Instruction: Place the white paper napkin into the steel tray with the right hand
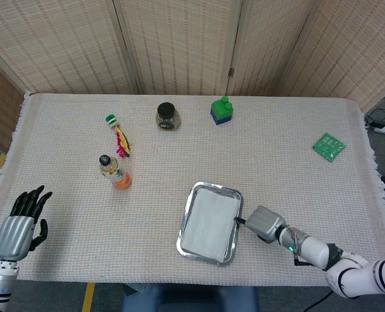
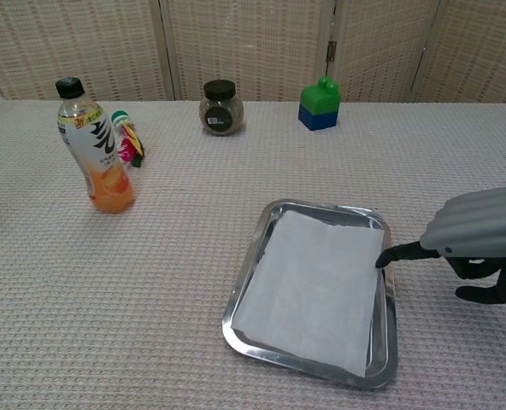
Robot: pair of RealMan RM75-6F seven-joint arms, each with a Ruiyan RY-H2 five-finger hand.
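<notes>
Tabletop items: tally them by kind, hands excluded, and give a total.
Bottle: 1
Jar: 1
Green-and-blue block: 1
Colourful toy: 1
Green card: 1
Steel tray: 1
White paper napkin: 1
Total: 7
</notes>
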